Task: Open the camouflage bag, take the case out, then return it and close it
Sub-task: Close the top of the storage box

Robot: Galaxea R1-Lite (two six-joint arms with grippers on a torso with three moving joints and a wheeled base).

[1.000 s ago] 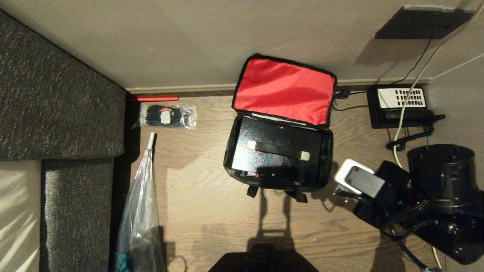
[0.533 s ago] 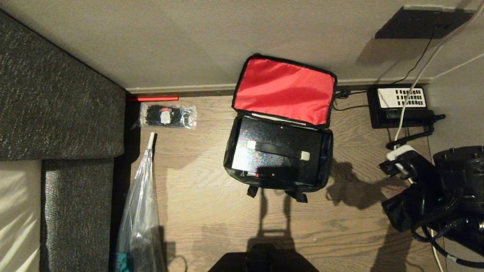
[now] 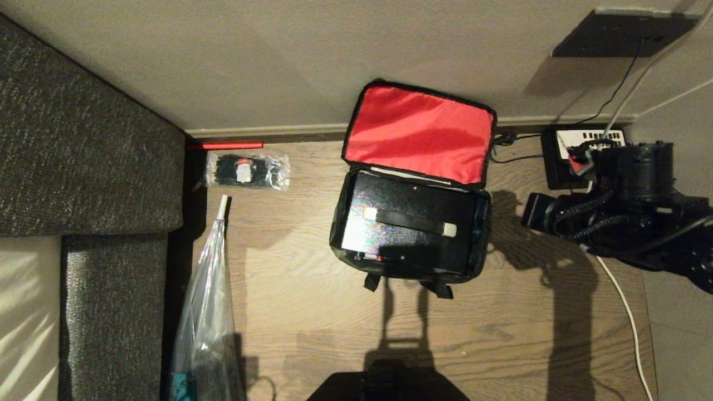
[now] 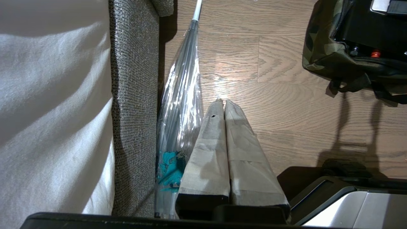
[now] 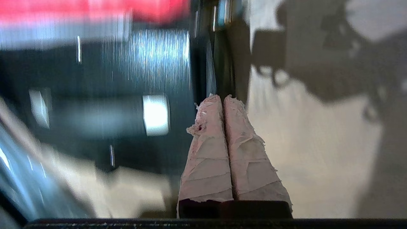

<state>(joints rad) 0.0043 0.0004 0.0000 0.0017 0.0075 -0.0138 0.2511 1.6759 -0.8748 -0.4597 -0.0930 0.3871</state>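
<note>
Sitting open, case inside — right arm off to the side, nothing held

Camouflage bag [image 3: 409,234] is on the wood floor [image 3: 301,312] near the wall, lid [image 3: 418,133] flipped back, red lining up. Case [image 3: 409,225] lies flat inside, carry handle [image 3: 409,221] on top, small red knob [image 4: 375,53] at the near edge.

Right gripper [image 5: 218,98] is beside the bag's right wall, clear of it, taped fingers pressed together with nothing between them. In the head view the right arm [image 3: 618,211] reaches in from the right, wrist over the telephone [image 3: 557,161], gripper end aimed at the bag. Left gripper [image 4: 222,102] is parked high up by the clear plastic bag [image 4: 181,105] and sofa [image 4: 133,95], fingers together, empty.

Risks, my read:
- The bag wall is soft, so a shut gripper nudging it could shift the whole bag.
- Lid leans on the wall; a bump could drop it onto the case.
- The handle lies flat, so there is little room under it; a skewed approach slips off.
- White cable [image 3: 624,312] and phone cord run under the arm, a snag risk on a swing.
</note>
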